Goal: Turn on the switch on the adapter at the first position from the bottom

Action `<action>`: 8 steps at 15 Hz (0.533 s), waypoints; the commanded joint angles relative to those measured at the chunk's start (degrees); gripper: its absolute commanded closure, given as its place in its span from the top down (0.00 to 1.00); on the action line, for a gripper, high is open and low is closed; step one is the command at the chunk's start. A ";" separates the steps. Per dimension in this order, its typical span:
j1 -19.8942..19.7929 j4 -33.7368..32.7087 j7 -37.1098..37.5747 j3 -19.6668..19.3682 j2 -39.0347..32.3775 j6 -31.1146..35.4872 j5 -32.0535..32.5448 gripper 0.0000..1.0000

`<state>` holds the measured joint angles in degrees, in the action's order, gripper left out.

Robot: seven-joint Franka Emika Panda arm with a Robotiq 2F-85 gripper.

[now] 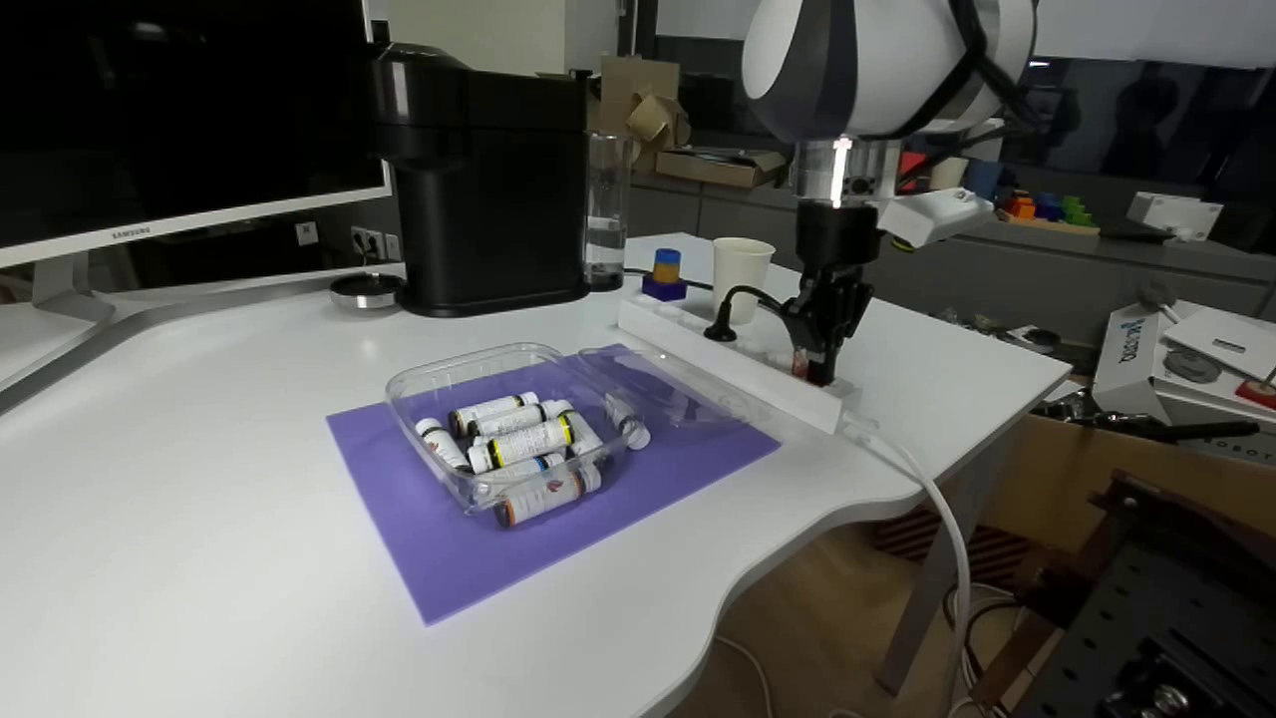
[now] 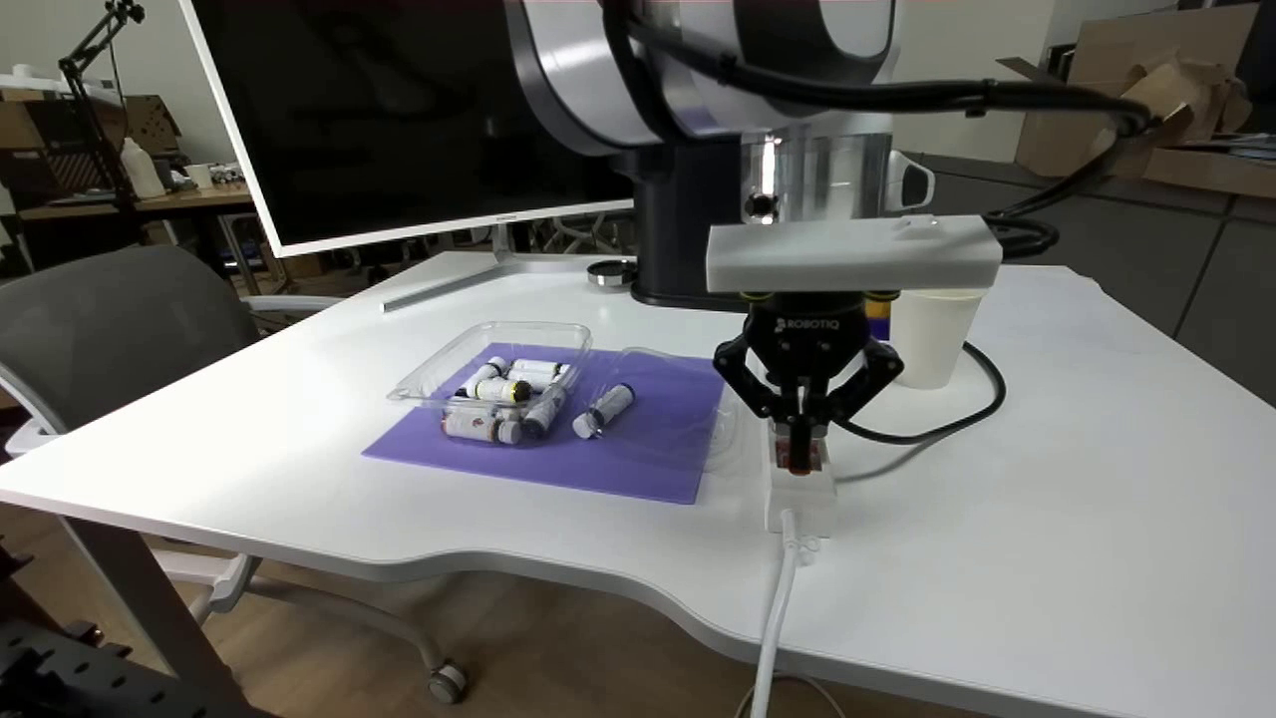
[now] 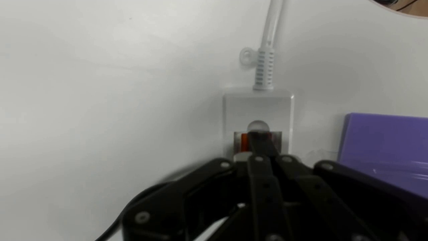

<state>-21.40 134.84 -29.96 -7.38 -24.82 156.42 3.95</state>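
Note:
The adapter is a white power strip (image 1: 733, 371) lying on the white table, also in an exterior view (image 2: 802, 514) and in the wrist view (image 3: 257, 108). A white cord (image 3: 272, 23) leaves its near end. A black plug (image 1: 720, 325) with a black cable sits farther along it. My gripper (image 3: 260, 139) points straight down with its fingers together and nothing seen between them. Its tips are at the orange-red switch (image 3: 244, 142) nearest the cord end and cover its middle and right part. In both exterior views the gripper (image 1: 819, 371) (image 2: 800, 454) appears to touch the switch; exact contact is hidden.
A clear tray (image 1: 419, 454) of small bottles stands on a purple mat (image 1: 449, 583) beside the strip, its lid lying close to the strip. A paper cup (image 1: 743, 261) and small coloured blocks (image 1: 665, 274) stand behind. A black coffee machine (image 1: 498, 189) and monitor (image 1: 179, 120) are farther back.

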 commanded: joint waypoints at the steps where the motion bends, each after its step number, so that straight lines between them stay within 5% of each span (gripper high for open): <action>1: -2.61 -3.37 -0.20 1.03 -3.27 -2.58 -1.98 0.00; 8: -11.03 -13.08 -14.89 5.42 -8.55 -18.70 -14.30 0.00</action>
<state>-30.00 127.16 -40.05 -2.51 -27.78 143.22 -7.07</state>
